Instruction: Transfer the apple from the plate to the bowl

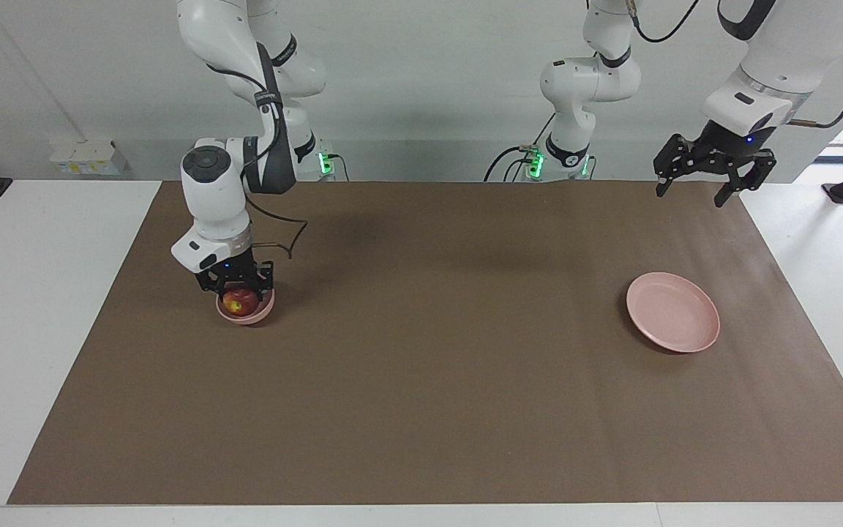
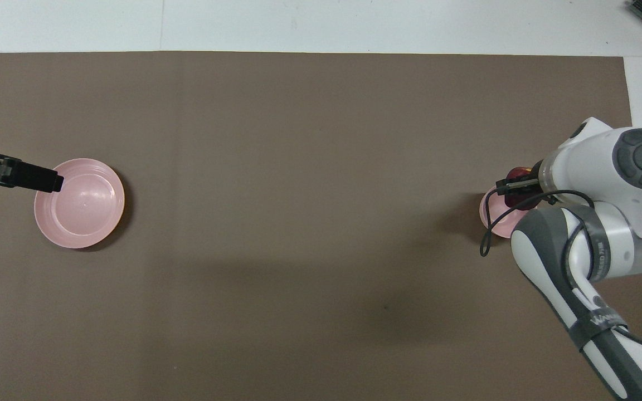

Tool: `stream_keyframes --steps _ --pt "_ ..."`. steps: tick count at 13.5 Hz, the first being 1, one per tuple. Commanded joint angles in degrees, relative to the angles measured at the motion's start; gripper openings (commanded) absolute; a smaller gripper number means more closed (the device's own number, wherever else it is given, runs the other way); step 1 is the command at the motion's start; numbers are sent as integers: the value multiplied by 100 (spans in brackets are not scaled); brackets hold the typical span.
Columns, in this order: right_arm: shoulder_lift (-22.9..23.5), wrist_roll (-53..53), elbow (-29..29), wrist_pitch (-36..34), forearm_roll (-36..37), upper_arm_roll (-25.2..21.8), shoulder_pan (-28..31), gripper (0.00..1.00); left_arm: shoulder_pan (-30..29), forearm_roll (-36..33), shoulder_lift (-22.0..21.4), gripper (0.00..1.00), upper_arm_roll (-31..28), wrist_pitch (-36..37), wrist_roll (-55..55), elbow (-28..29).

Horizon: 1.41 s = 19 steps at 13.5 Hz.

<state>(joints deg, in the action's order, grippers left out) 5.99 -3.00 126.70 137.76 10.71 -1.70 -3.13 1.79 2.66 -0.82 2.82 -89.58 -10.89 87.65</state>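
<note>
The dark red apple (image 1: 241,300) sits between the fingers of my right gripper (image 1: 240,291), which is shut on it and holds it low in the mouth of the small pink bowl (image 1: 247,316), toward the right arm's end of the table. In the overhead view the apple (image 2: 521,189) shows just past the bowl (image 2: 494,218), mostly under the arm. The wide pink plate (image 1: 673,312) lies bare toward the left arm's end; it also shows in the overhead view (image 2: 79,210). My left gripper (image 1: 692,195) is open and empty, high in the air, apart from the plate.
A brown mat (image 1: 421,380) covers the table, with white table surface (image 1: 34,307) at both ends. The right arm's elbow and cable (image 2: 577,245) hang over the bowl's side nearer to the robots.
</note>
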Motion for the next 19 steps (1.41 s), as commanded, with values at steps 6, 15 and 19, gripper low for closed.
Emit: stream_keyframes --steps 6,15,19 --pt "-185 202 -952 -1318 36 56 102 100 -56 -151 -40 100 52 907 16 -538" --pt "-713 54 -2763 -4308 -930 -58 260 100 -302 -292 -260 100 69 1189 8 -406" --pt "-660 -131 -3589 -5160 -957 -58 295 100 -223 -257 -260 100 78 1172 16 -406"
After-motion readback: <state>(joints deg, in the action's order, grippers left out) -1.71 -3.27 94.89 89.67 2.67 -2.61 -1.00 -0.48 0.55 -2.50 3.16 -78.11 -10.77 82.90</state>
